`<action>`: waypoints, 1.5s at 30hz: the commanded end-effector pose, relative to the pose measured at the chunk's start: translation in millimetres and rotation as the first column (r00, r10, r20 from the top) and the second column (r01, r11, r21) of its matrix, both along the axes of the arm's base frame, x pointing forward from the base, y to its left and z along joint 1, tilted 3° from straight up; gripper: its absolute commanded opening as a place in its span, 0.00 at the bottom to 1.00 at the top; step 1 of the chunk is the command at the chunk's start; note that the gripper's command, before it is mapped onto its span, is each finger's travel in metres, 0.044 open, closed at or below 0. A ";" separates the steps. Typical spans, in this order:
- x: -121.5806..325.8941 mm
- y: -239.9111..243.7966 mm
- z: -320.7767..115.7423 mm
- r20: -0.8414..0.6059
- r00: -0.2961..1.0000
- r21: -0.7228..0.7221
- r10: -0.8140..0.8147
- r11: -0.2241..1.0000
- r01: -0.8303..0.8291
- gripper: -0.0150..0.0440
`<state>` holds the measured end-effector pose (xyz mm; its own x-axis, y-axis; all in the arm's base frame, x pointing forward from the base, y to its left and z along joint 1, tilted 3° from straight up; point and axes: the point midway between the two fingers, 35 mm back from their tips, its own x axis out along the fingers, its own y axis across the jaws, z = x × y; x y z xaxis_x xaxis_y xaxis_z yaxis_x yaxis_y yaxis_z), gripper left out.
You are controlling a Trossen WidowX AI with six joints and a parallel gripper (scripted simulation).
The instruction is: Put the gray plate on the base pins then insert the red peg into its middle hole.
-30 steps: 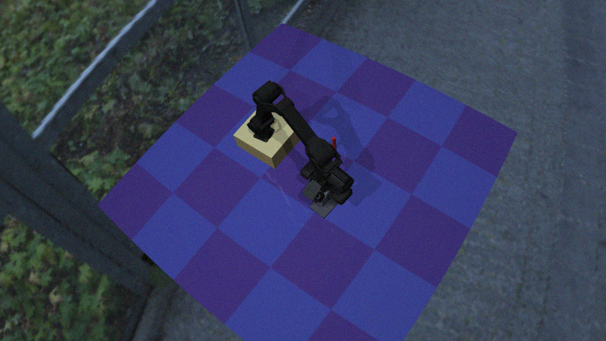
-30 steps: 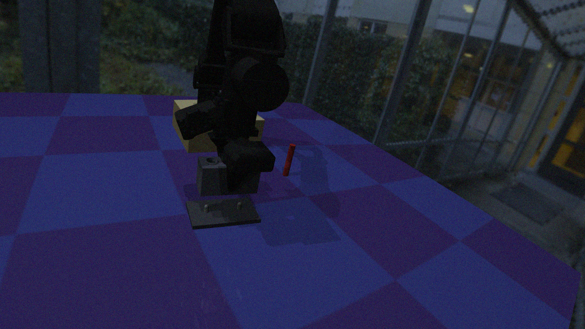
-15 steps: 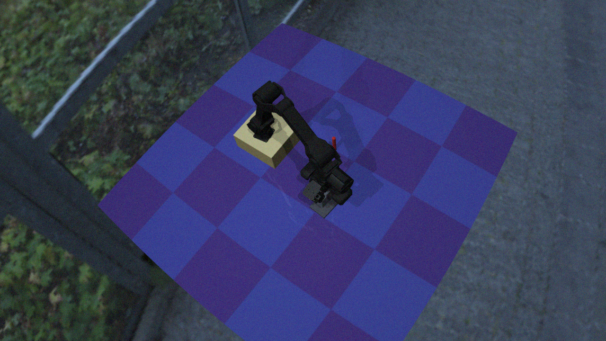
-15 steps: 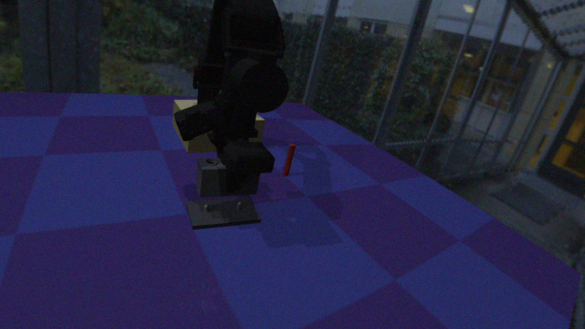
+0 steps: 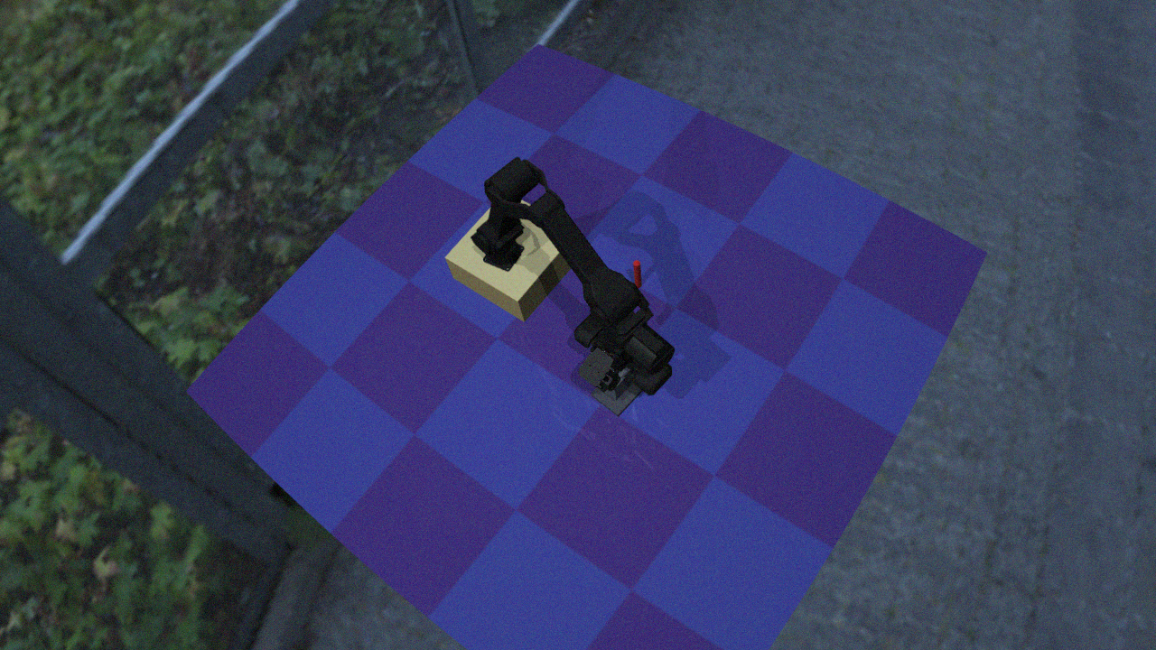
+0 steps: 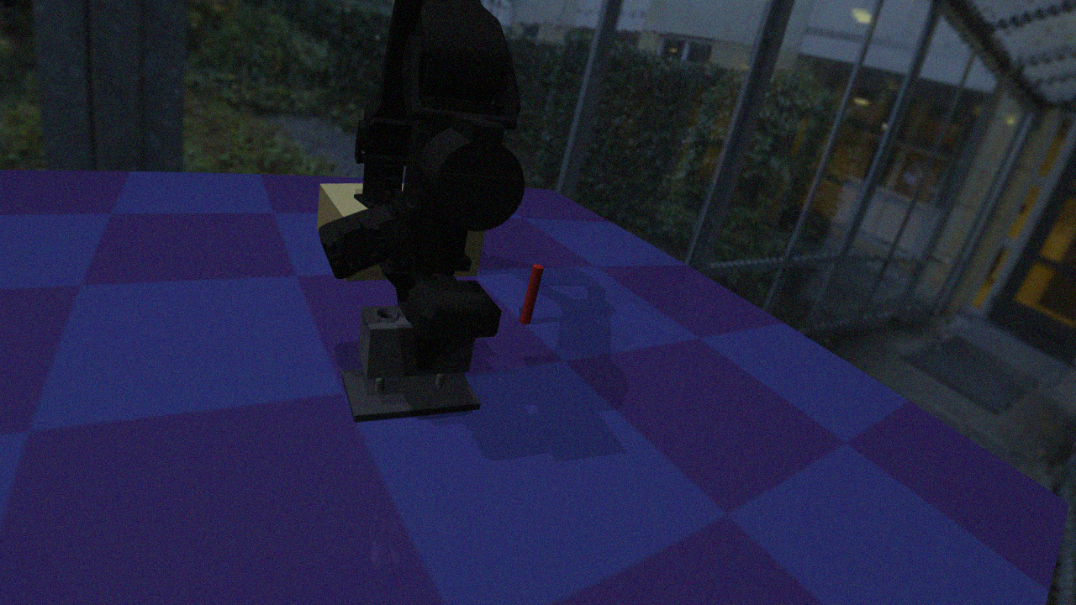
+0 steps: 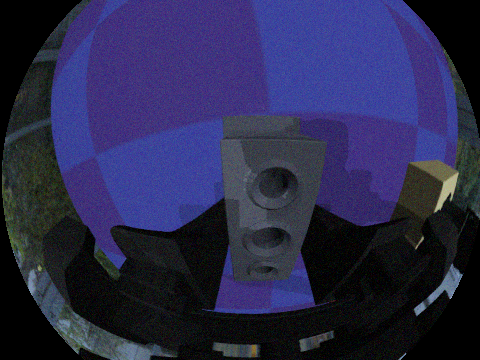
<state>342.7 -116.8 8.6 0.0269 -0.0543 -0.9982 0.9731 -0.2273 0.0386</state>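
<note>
The gray plate (image 5: pixel 596 366) (image 6: pixel 379 352) (image 7: pixel 238 207), a thick block with three holes, is between my fingers. My gripper (image 5: pixel 609 379) (image 7: pixel 261 198) is shut on it. The plate hangs level just above the rear part of the base (image 5: pixel 619 403) (image 6: pixel 414 407) (image 7: pixel 260 127), a flat dark slab. In the exterior view, one pin (image 6: pixel 380 384) and the other pin (image 6: pixel 440 381) show just below and in front of the plate's lower edge. In the wrist view the pins are hidden. The red peg (image 5: pixel 638 274) (image 6: pixel 530 295) stands upright on the table, away from the base.
The pale yellow block (image 5: pixel 485 279) (image 6: pixel 332 207) (image 7: pixel 423 186) carries the arm's foot. The checkered blue and purple table (image 5: pixel 477 436) (image 6: pixel 602 518) lies under everything. The arm reaches over from the block, and its links pass close to the peg in the top view.
</note>
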 end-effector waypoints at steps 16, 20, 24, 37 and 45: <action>-2.5 -1.0 -24.2 -0.010 1.000 -0.001 0.004 1.000 -0.004 0.25; -0.2 -1.0 -21.1 -0.002 1.000 0.000 0.001 1.000 -0.001 0.25; -0.2 -1.0 -21.1 -0.002 1.000 0.000 0.001 1.000 -0.001 0.25; -0.2 -1.0 -21.1 -0.002 1.000 0.000 0.001 1.000 -0.001 0.83; -0.2 -1.0 -21.1 -0.002 1.000 0.000 0.001 1.000 -0.001 1.00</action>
<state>342.2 -117.7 -12.8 0.0245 -0.0536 -0.9983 0.9733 -0.2266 0.0360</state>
